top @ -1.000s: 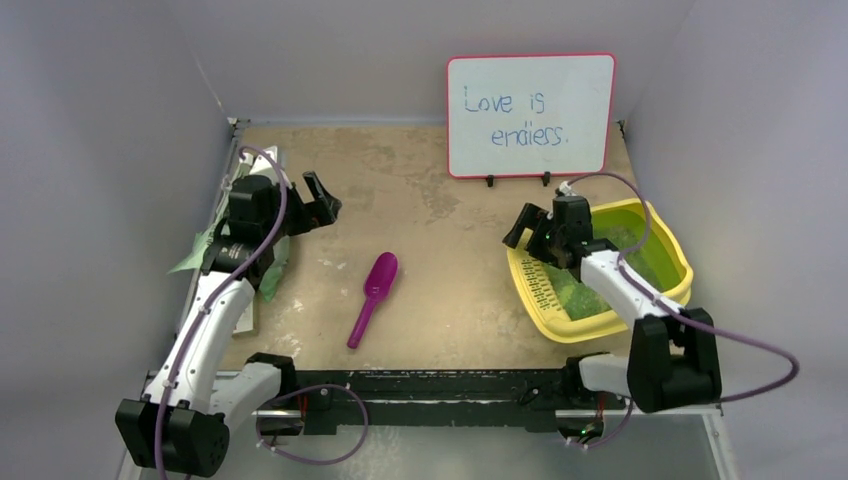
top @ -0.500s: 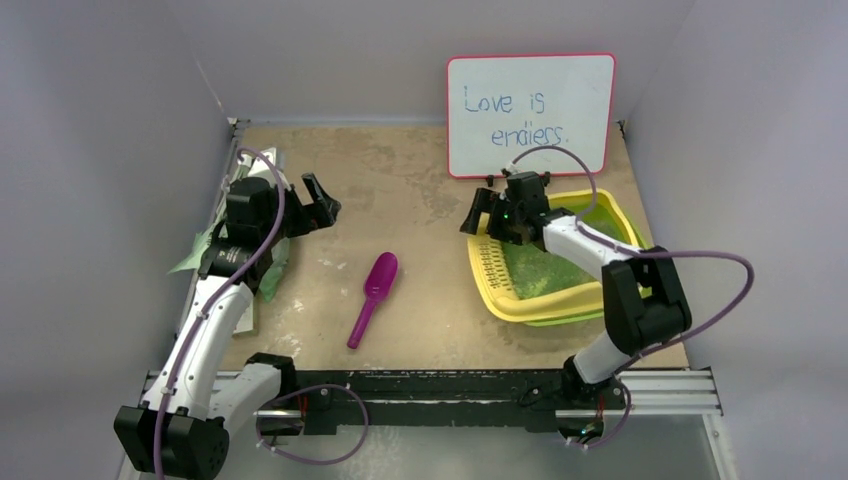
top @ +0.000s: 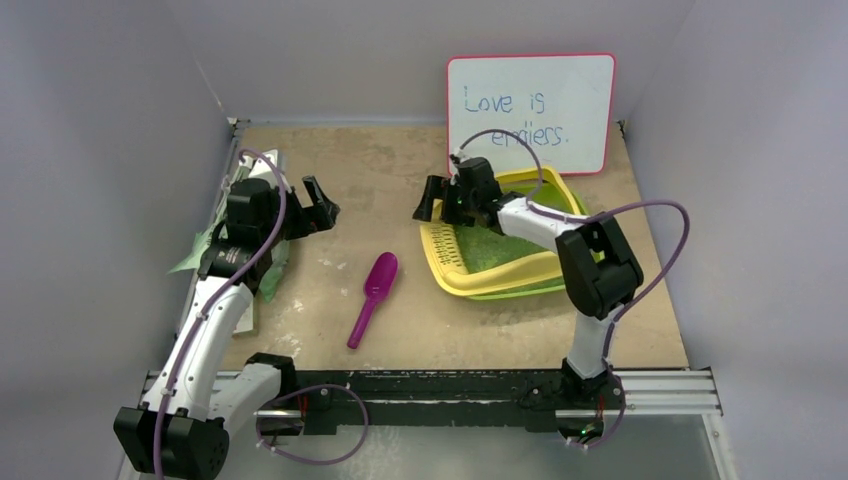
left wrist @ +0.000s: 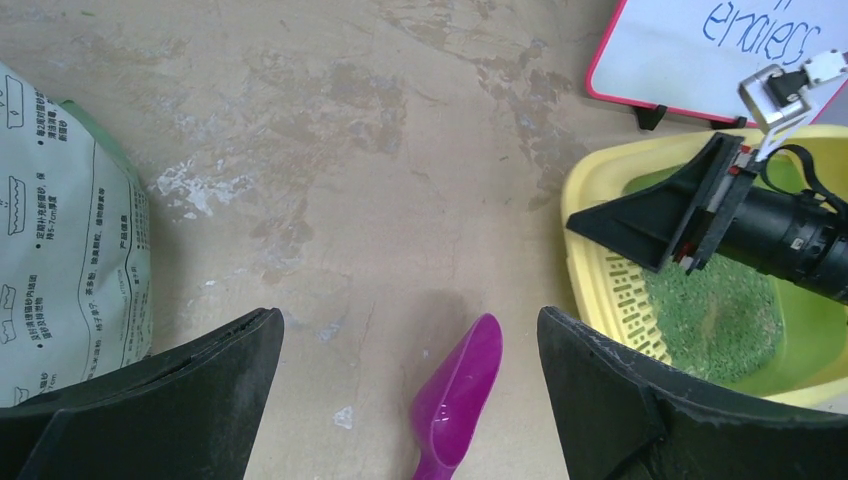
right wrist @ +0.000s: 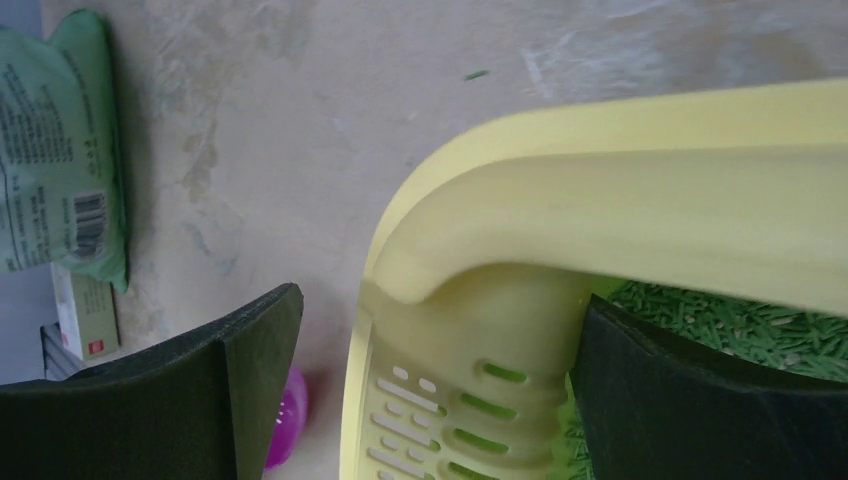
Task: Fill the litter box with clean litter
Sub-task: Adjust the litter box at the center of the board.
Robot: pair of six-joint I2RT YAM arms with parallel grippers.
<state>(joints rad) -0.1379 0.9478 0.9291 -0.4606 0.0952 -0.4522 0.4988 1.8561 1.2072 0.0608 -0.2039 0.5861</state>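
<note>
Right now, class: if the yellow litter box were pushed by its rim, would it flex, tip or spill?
The litter box looks like moulded plastic with a thick rolled rim, so it is probably stiff. Shallow and wide, it should slide rather than tip. The clean litter is loose granules, so it may shift or scatter if shoved hard.

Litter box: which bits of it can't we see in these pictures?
Top view: the right gripper and right arm cover a far corner of the litter box and some clean litter.
Left wrist view: the box runs off the right edge.
Right wrist view: only one corner shows; the rest is cut off.
</note>
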